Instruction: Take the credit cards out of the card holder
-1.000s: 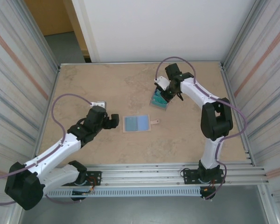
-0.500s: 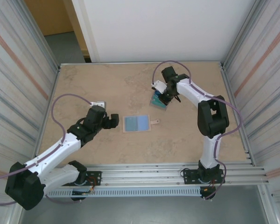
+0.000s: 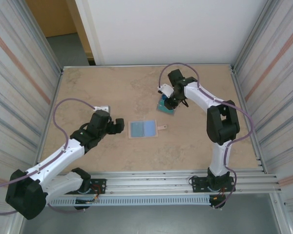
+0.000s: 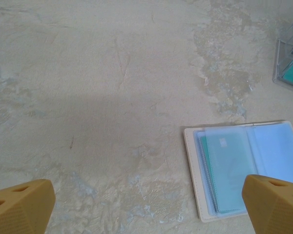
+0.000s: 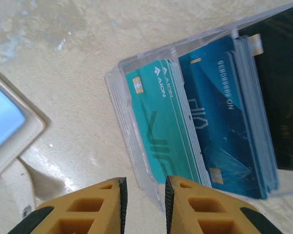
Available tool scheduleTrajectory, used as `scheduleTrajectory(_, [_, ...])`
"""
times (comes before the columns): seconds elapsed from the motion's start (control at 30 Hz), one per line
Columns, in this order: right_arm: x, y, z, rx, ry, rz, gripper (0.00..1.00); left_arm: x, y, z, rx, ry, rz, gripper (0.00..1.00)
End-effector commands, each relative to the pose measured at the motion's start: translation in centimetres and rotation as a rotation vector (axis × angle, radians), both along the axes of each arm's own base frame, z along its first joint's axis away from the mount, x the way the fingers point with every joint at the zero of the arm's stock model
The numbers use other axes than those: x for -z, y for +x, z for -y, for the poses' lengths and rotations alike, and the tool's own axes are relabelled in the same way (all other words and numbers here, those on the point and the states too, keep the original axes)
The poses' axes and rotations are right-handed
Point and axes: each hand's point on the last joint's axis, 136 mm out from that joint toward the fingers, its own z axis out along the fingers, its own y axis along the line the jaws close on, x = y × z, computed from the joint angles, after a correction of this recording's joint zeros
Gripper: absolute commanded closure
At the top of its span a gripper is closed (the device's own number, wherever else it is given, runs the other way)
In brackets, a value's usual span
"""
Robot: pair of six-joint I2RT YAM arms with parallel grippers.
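Note:
The card holder (image 3: 143, 128) lies spread open on the table, light blue inside, its snap tab (image 3: 161, 127) pointing right. A teal credit card (image 4: 224, 170) sits in its clear sleeve. More credit cards stand in a clear box (image 5: 132, 126): teal ones (image 5: 158, 126), blue ones (image 5: 224, 122) and a dark one (image 5: 278, 87). My right gripper (image 5: 144, 187) hovers over the box's near corner, jaws a little apart and holding nothing. My left gripper (image 4: 146, 214) stands wide open just left of the card holder.
The clear box (image 3: 166, 106) stands up and to the right of the card holder, under the right gripper (image 3: 170, 102). Metal walls close in the table on the left and right. The left gripper (image 3: 118, 126) hangs well above the tabletop.
The right gripper's jaws have come apart and it has shifted slightly left over the clear box. The left arm has not moved.

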Motion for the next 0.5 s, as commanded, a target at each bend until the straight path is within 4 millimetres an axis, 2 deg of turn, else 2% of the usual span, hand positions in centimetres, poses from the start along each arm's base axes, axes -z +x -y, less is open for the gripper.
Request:
scheduleTrajectory(0.0, [-4.5, -0.8, -1.1, 0.086, 0.1, 0.053, 0.7, -0.9, 0.3, -0.3, -0.032, -0.042, 0.029, 0.01])
scheduleTrajectory(0.07, [-5.4, -1.5, -1.8, 0.139, 0.132, 0.062, 0.68, -0.8, 0.3, -0.5, -0.044, -0.048, 0.025, 0.01])
scheduleTrajectory(0.17, [-5.8, -3.1, -3.4, 0.206, 0.184, 0.045, 0.59, -0.7, 0.2, -1.0, -0.068, -0.066, 0.028, 0.01])
scheduleTrajectory(0.27, [-4.8, -5.3, -5.7, 0.248, 0.197, 0.004, 0.54, -0.4, 0.0, -1.8, -0.105, -0.085, 0.028, 0.01])
scheduleTrajectory(0.47, [-1.6, -8.8, -9.9, 0.289, 0.125, -0.05, 0.5, 0.2, -0.8, -4.3, -0.217, -0.098, 0.031, 0.01])
